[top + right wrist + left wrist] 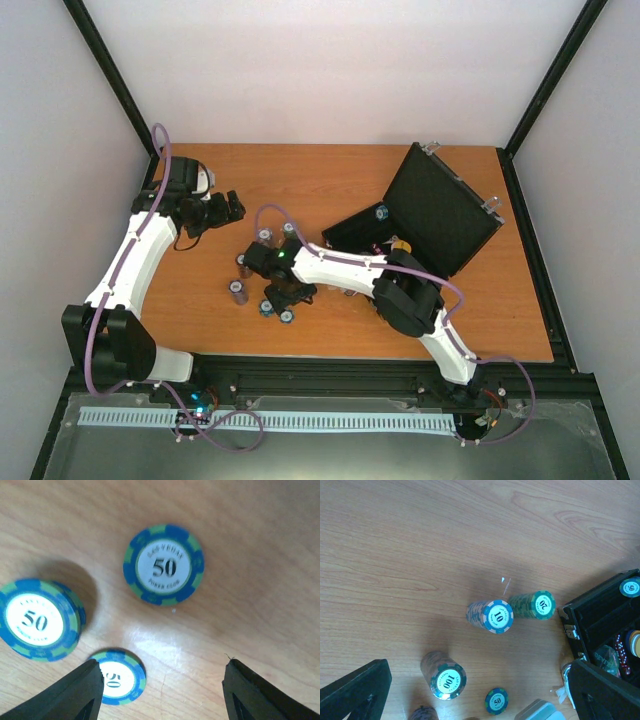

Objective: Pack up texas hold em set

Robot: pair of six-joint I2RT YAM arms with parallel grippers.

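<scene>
The black case (430, 215) of the texas hold em set lies open at the right of the table; its edge (600, 615) shows in the left wrist view, with red dice (621, 650) inside. Chip stacks marked 10 (495, 616), 20 (535, 605) and 100 (445, 677) stand on the wood beside a single 50 chip (496, 700). My left gripper (480, 700) hovers open well above them. My right gripper (162, 690) is open and low over the table. A flat 50 chip (119, 677) lies by its left finger (70, 692). Another 50 chip (163, 565) and a short 50 stack (37, 620) lie further ahead.
Several chip stacks (243, 265) stand in the middle of the table between the two arms. The raised lid (445, 205) of the case stands behind the right arm's elbow. Black frame rails (530, 250) border the table at both sides.
</scene>
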